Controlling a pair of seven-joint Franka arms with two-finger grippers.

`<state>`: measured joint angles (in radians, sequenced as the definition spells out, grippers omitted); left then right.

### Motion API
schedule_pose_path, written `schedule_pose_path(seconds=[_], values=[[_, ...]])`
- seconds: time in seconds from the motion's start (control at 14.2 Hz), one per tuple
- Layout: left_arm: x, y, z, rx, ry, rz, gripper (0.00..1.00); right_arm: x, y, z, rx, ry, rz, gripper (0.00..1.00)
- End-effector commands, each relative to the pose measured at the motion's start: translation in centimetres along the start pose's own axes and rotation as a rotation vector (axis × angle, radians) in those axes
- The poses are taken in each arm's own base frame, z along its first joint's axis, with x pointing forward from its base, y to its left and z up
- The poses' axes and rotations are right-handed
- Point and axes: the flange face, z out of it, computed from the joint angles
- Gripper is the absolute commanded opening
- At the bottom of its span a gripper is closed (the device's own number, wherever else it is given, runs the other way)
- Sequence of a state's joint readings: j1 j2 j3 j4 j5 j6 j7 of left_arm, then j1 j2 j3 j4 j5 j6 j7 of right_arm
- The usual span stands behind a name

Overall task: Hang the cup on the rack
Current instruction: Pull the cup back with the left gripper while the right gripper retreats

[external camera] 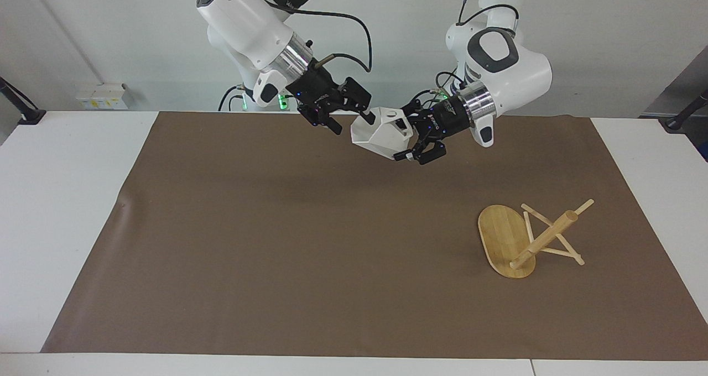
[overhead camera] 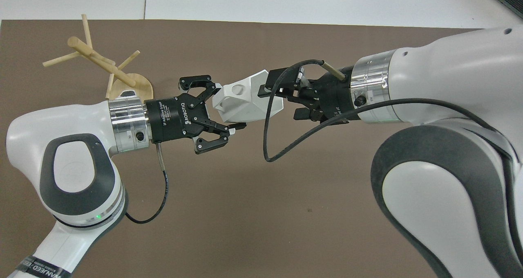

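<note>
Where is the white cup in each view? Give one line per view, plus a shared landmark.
Facing view: cup held in the air at top centre, above the brown mat.
Overhead view: cup near the middle, slightly above centre.
Shared landmark: the tipped-over bamboo rack toward the left arm's end.

left gripper (external camera: pixel 410 144) clamped; right gripper (external camera: pixel 350 116) jaws spread apart.

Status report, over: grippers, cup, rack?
Left gripper shut on cup, in the air. Right gripper open beside it. Rack tipped over, nothing in the way.
</note>
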<state>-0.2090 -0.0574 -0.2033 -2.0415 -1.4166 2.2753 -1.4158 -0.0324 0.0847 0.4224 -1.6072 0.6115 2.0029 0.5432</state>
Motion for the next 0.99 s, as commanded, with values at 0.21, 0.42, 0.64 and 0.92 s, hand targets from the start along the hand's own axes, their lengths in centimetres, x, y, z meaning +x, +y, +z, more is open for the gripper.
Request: schedule_pose_path(seconds=[0.21, 0.42, 0.64, 0.92], values=[[2.5, 1.6, -5.5, -0.086, 0.048, -0.104, 0.00, -0.3, 0.4, -0.5, 0.005, 0.019, -0.001, 1.00], [3.8, 3.0, -7.2, -0.190, 0.108, -0.206, 0.00, 0.1, 0.8, -0.9, 0.001, 0.028, -0.082, 1.00], [6.1, 3.2, -7.7, -0.328, 0.140, -0.291, 0.00, 0.7, 1.5, -1.1, -0.037, 0.045, -0.192, 1.00], [7.8, 3.8, -8.4, -0.430, 0.157, -0.350, 0.00, 2.0, 3.0, -2.0, -0.133, 0.076, -0.370, 1.00]])
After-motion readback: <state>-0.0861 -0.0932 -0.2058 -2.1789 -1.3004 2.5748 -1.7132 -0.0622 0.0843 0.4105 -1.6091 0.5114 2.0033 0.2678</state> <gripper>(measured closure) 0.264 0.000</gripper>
